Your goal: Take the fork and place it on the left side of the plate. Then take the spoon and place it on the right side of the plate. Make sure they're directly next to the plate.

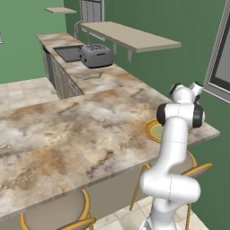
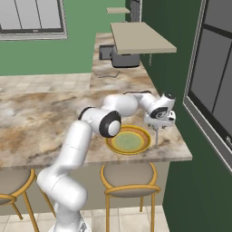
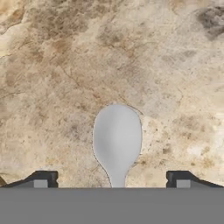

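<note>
Hand view shows the spoon (image 3: 117, 141) lying on the counter (image 3: 65, 65) between the spread hand (image 3: 112, 178), seemingly just placed; next, lift clear

You're looking at the plate (image 2: 129, 140) sitting on the counter (image 2: 54, 131) near its front edge, above a stool (image 2: 129, 186). The spoon (image 3: 117, 142) is lying flat on the counter at the plate's 3 o'clock, just beside it. The toaster (image 2: 124, 59) is sitting well behind, at 12 o'clock, with the fork (image 2: 108, 75) lying in front of it.
</note>
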